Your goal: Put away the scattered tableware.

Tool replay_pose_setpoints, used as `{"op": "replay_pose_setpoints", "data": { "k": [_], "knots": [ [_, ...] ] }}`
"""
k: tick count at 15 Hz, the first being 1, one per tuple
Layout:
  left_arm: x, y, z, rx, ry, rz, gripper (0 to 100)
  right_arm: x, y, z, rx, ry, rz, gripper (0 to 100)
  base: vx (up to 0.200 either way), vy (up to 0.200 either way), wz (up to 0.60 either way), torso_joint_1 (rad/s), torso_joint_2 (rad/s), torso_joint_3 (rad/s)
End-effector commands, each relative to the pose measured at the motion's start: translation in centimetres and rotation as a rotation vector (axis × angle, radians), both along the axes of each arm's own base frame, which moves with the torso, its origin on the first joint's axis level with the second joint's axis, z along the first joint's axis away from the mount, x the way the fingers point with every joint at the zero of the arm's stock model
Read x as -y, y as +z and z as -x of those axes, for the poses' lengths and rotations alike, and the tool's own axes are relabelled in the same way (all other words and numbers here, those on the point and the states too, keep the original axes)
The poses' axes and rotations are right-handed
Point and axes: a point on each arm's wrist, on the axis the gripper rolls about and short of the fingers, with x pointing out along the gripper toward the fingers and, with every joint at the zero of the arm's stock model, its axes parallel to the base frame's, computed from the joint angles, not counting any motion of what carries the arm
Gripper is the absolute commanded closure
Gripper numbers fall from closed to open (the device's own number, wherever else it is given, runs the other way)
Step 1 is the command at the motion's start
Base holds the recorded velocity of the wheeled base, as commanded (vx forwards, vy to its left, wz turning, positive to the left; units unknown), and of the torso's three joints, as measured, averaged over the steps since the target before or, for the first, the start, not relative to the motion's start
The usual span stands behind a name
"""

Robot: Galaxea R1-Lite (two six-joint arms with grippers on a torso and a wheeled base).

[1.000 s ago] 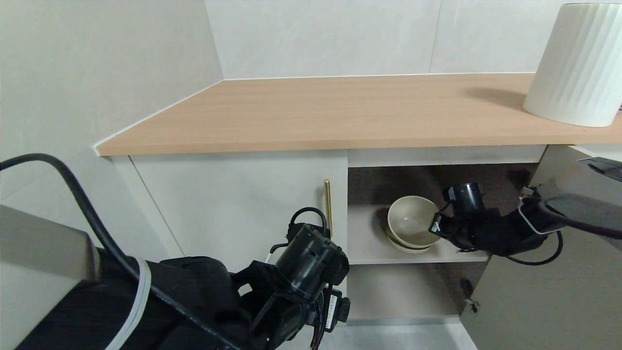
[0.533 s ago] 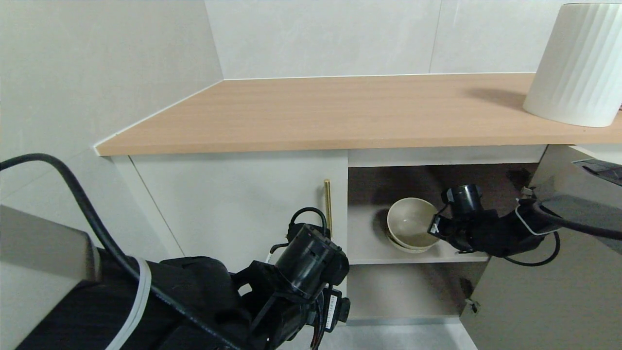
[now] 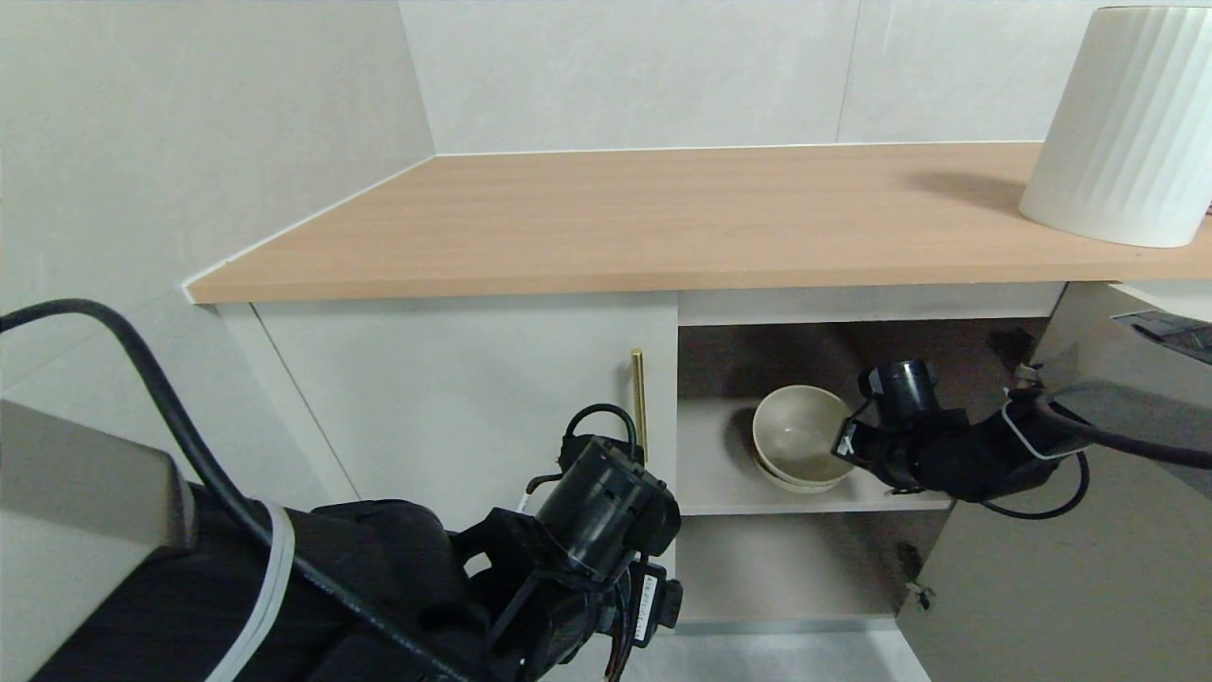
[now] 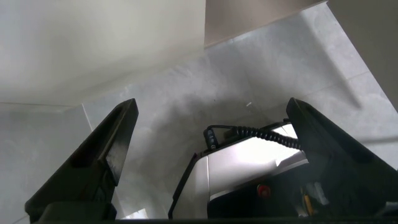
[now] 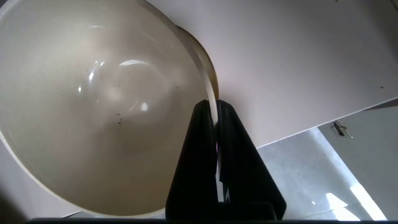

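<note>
Firmly, right gripper [image 5: 214, 115] fingers pinch the bowl [image 3: 798, 431] rim atop a lower bowl [image 3: 788, 484]; left gripper [image 4: 211, 134] fingers spread, empty.

bowl [image 3: 800, 434] x2 | ribbed white container [image 3: 1127, 123] x1 | brass handle [image 3: 638, 398] x1

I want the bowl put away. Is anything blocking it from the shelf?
Nothing visible. The door is open, and the bowl, its rim pinched by the right pincer, is already over the shelf atop another dish.
</note>
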Motion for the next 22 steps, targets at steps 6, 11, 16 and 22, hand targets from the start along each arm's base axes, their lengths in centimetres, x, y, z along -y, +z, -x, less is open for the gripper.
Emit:
{"op": "replay_pose_setpoints", "data": {
  "k": [6,11,16,22],
  "knots": [
    [0.0,0.0,0.0,0.000,0.002,-0.001,0,-0.1,0.0,0.1,-0.003,0.007,-0.003,0,0.000,0.000,0.00,0.000,0.00,0.000],
    [-0.1,0.2,-0.1,0.004,0.008,0.008,0,-0.1,0.7,0.7,-0.001,0.011,-0.003,0,0.000,0.000,0.00,0.000,0.00,0.000],
    [-3.5,4.4,-0.9,0.107,0.108,0.091,0,-2.0,8.0,8.6,-0.010,0.286,-0.031,0,0.000,0.000,0.00,0.000,0.00,0.000],
    [-10.1,9.6,1.0,0.257,0.180,0.155,0,-1.8,15.2,21.1,0.019,0.565,0.032,0,0.000,0.000,0.00,0.000,0.00,0.000]
  ]
}}
